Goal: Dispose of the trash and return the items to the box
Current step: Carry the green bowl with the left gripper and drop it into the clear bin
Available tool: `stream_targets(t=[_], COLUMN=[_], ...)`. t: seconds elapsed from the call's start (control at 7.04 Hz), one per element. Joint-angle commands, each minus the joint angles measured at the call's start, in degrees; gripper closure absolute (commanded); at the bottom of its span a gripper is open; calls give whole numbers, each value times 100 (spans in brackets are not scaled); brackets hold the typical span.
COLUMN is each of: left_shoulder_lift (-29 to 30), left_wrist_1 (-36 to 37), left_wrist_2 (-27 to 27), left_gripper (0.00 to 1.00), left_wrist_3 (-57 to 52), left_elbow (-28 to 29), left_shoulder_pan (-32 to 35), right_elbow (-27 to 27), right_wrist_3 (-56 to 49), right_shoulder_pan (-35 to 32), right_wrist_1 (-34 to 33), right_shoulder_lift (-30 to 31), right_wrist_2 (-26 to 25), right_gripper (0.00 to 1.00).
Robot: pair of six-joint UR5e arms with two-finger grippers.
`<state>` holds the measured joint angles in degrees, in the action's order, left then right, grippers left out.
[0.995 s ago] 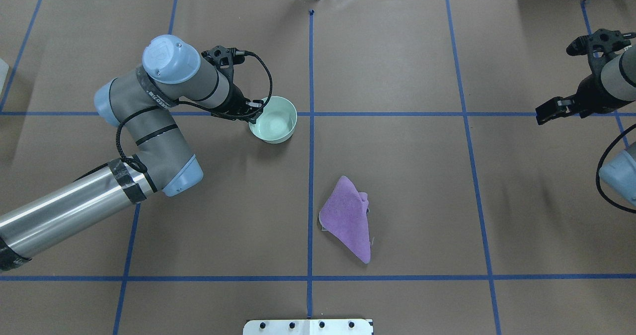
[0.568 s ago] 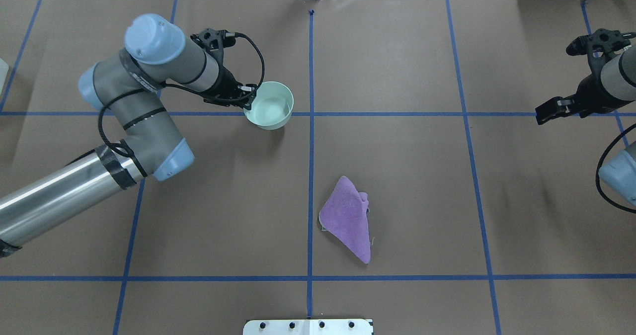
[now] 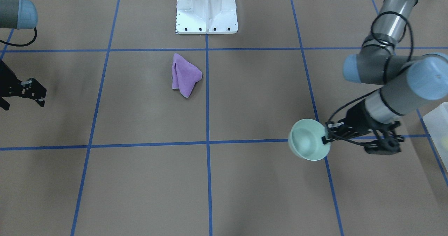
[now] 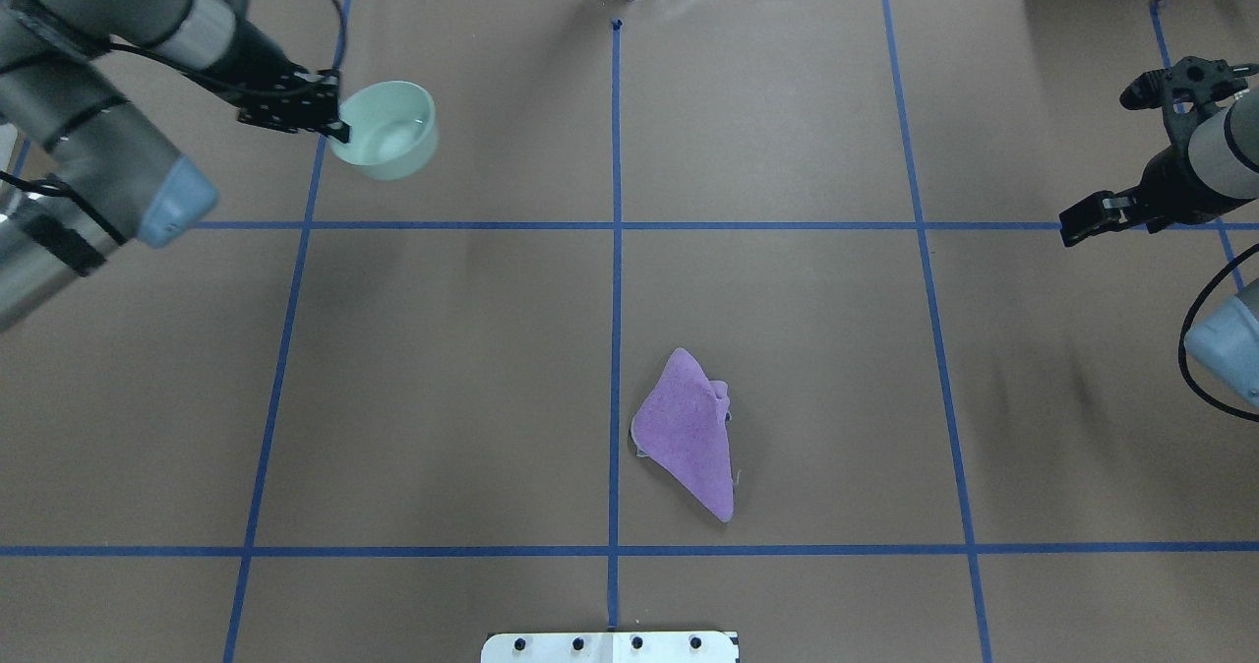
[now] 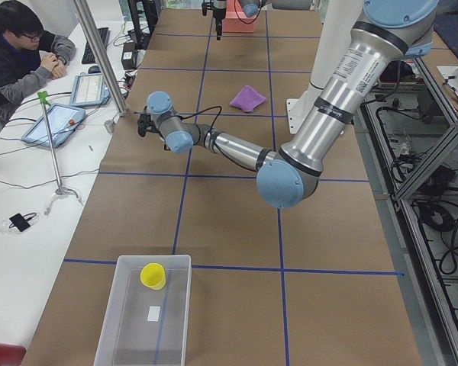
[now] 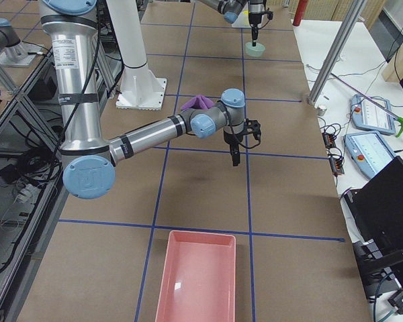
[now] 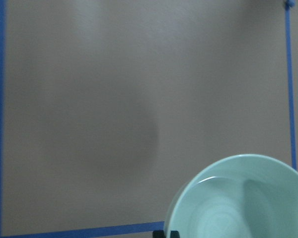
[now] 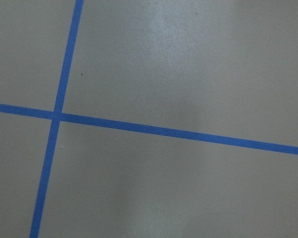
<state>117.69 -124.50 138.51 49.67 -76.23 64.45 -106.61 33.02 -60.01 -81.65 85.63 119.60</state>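
My left gripper [image 4: 337, 124] is shut on the near rim of a mint green bowl [image 4: 389, 132] and holds it above the table at the far left. The pair shows in the front-facing view, gripper [image 3: 327, 137] and bowl [image 3: 308, 140], and the bowl fills the lower right of the left wrist view [image 7: 238, 201]. A crumpled purple cloth [image 4: 689, 437] lies near the centre line; it also shows in the front-facing view [image 3: 184, 75]. My right gripper [image 4: 1077, 225] hangs open and empty over the far right of the table.
A clear plastic box [image 5: 107, 320] with a yellow cup [image 5: 153, 275] in it stands at the table's left end; its corner shows in the front-facing view [image 3: 434, 118]. A pink tray [image 6: 198, 275] sits at the right end. A person sits at a side desk.
My left arm has lifted the bowl and carried it from beside the centre line toward the far left of the table. The right arm and the cloth have not moved.
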Motion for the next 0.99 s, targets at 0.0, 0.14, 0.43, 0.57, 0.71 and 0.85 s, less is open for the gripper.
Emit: stream_targets(t=[0.0,0.14,0.43,0.57,0.71,0.85], left_shoulder_lift=[-458,-475,-458,-441,-432,-414], left_wrist_1=[283,660,1740,1779,1641,969], left_wrist_2=[630,642,-377,-1717,-2070,-2247], left_gripper=[100,100,100,100,100,100], left_wrist_3=[-2651,-4256,-6670,-7211,-7191,-7156], left_elbow=[596,1079,1566,1715,2186,2748], left_shoulder_pan=[1431,2091,3069,3151,3152,3152], right_elbow=[43,35,35,35,35,35], right_wrist_3=[-6,-6,3,-6,3,-6], right_shoulder_pan=[-2,-2,7,7,-2,7], right_wrist_1=[0,0,0,0,0,0], right_shoulder_lift=[-37,-37,-46,-46,-46,-46], right_wrist_2=[-7,2,2,2,2,2], right_gripper=[0,0,0,0,0,0])
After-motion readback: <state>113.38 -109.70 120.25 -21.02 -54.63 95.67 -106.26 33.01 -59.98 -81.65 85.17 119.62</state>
